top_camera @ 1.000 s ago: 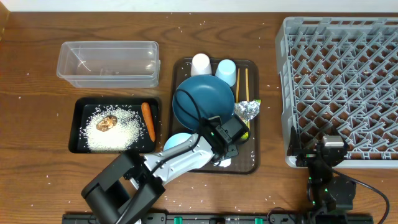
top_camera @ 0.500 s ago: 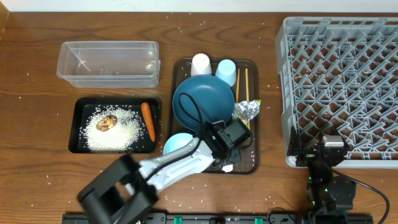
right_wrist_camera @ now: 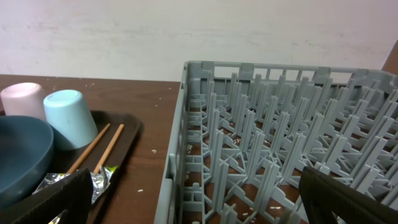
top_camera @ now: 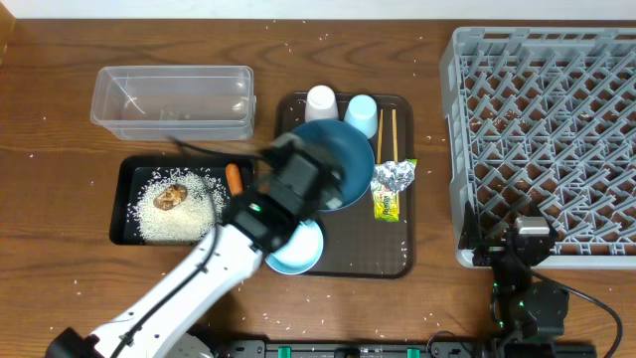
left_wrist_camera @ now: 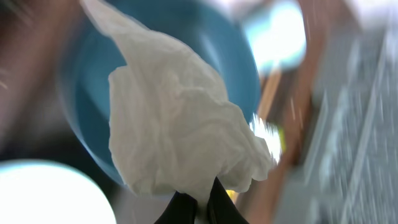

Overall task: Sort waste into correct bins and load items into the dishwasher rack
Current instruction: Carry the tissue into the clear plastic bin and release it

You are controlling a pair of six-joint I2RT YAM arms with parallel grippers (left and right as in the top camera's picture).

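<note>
Above the brown tray (top_camera: 370, 257), toward its left side, the crumpled white napkin (left_wrist_camera: 180, 124) is pinched in the closed tips of the left gripper (left_wrist_camera: 194, 208), over the dark-blue plate (top_camera: 350, 159). On the tray sit the light-blue bowl (top_camera: 298, 254) at the near left, the white cup (top_camera: 321, 100) and blue cup (top_camera: 361, 111) at the far edge, and the chopsticks (top_camera: 387, 134), foil (top_camera: 395, 176) and wrapper (top_camera: 386, 205) on the right. Left of the tray, the black bin (top_camera: 127, 235) holds rice (top_camera: 189, 214), a carrot (top_camera: 235, 178) and a brown lump (top_camera: 171, 197); the clear tub (top_camera: 174, 99) is to the far left. Right of the tray stands the grey rack (top_camera: 547, 139); also right, toward the near side, the right gripper (top_camera: 530, 239) is spread wide, holding nothing.
</note>
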